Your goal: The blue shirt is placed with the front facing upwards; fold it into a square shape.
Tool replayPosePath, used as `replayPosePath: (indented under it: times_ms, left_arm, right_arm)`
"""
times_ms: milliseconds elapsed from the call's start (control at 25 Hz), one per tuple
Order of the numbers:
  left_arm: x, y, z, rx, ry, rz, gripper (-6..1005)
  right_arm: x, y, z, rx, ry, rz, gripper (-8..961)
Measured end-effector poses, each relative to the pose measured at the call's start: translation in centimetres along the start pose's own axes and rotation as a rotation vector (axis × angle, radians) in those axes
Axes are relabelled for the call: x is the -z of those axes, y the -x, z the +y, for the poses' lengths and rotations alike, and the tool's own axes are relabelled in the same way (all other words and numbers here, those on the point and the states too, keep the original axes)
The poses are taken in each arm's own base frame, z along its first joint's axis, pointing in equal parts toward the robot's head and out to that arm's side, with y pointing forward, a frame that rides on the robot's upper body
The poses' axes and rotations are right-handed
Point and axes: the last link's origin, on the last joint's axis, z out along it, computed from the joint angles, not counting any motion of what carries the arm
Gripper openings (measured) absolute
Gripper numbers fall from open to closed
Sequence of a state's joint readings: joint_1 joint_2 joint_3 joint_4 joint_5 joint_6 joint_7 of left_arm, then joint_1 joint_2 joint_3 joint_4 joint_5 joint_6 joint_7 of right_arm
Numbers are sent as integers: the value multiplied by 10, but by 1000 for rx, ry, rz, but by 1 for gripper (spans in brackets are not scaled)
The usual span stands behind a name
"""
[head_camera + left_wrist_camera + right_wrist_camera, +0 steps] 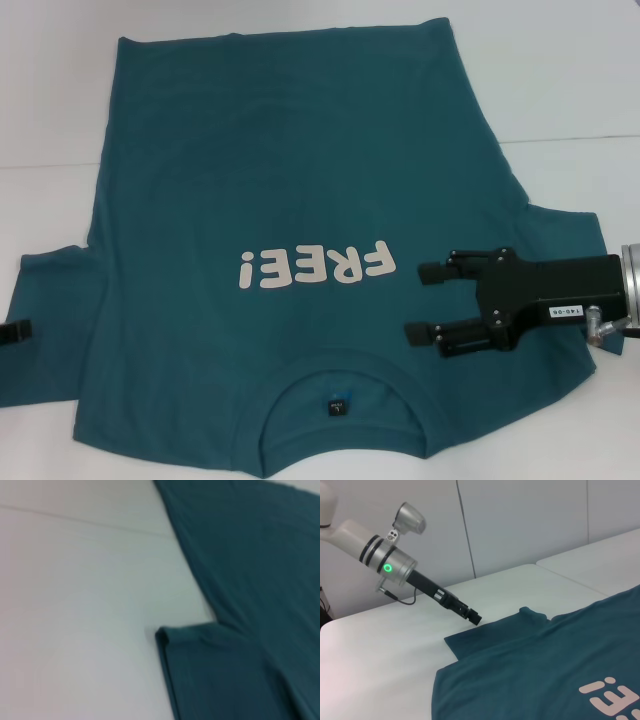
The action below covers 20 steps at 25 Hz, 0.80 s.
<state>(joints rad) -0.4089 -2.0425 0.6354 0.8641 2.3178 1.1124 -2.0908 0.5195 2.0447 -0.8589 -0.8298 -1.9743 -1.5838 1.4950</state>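
Left gripper (14, 333) sat at the far-left edge of the head view, only a black tip showing, right at the end of the blue shirt's left sleeve (50, 300) — in the right wrist view it came down at a slant onto that sleeve's edge. Could not tell whether its claw was open or closed.

Blue shirt (290, 180) lay flat, front up, on the white table (560, 70), collar (340, 400) at the near edge, hem at the far side. White "FREE!" lettering (312, 266) sat across the chest, reading upside down from the head camera; small dark neck label (339, 407) was inside the collar. Left wrist view showed only the sleeve corner, the side of the shirt's body and bare table.

Right gripper (420, 300) hovered over the shirt's right shoulder, just right of the lettering, fingers pointing left — claw spread wide, 2 fingers apart, nothing between them. Right sleeve (575, 240) spread out beneath and beyond it.
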Motion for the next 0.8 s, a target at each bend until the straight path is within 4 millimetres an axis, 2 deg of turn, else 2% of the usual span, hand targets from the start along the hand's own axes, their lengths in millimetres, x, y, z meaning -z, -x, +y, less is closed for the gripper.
replayPosePath:
  times_ms: [240, 800]
  left_arm:
    - [-8, 7, 7, -29, 3, -55, 821]
    - [-13, 1, 25, -60, 81, -78, 816]
  right_arm:
    - [-1, 0, 1, 0, 5, 0, 916]
    - [-2, 1, 1, 2, 10, -1, 916]
